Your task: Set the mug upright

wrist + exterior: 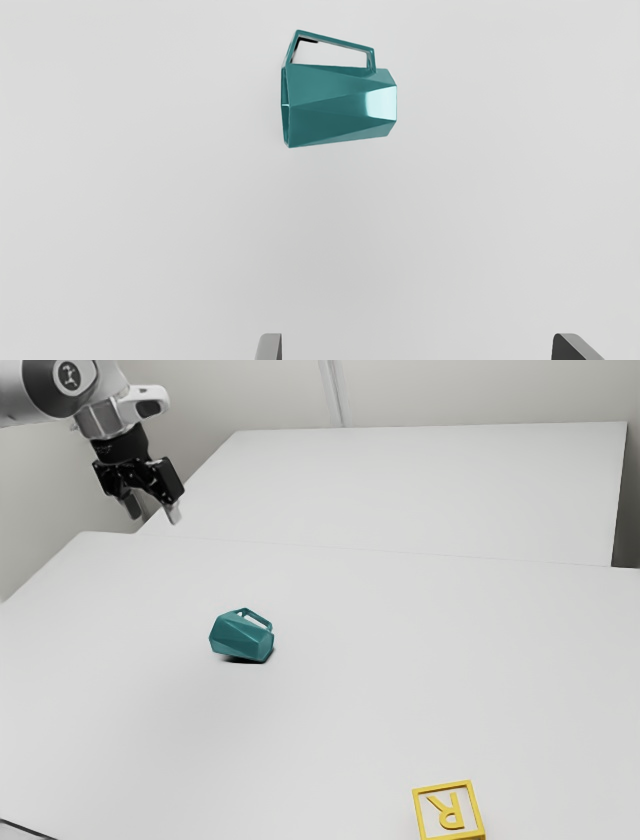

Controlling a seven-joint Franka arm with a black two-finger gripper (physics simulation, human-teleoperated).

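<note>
A teal faceted mug [241,637] lies on its side on the white table in the exterior view, its handle tilted up and toward the back. Up at the exterior view's upper left, my gripper [153,512] hangs in the air, well apart from the mug. The wrist view has the mug [340,102] ahead of the fingertips, with its handle along one side and its narrower base end away from the open rim. My gripper [417,345] is open there, its two fingers wide apart with nothing between them.
A yellow block frame with a letter R [449,812] lies near the front edge of the exterior view. The white table [330,730] spreads around the mug, and another white surface [420,490] stands behind it. A thin dark line [25,829] crosses the lower left corner.
</note>
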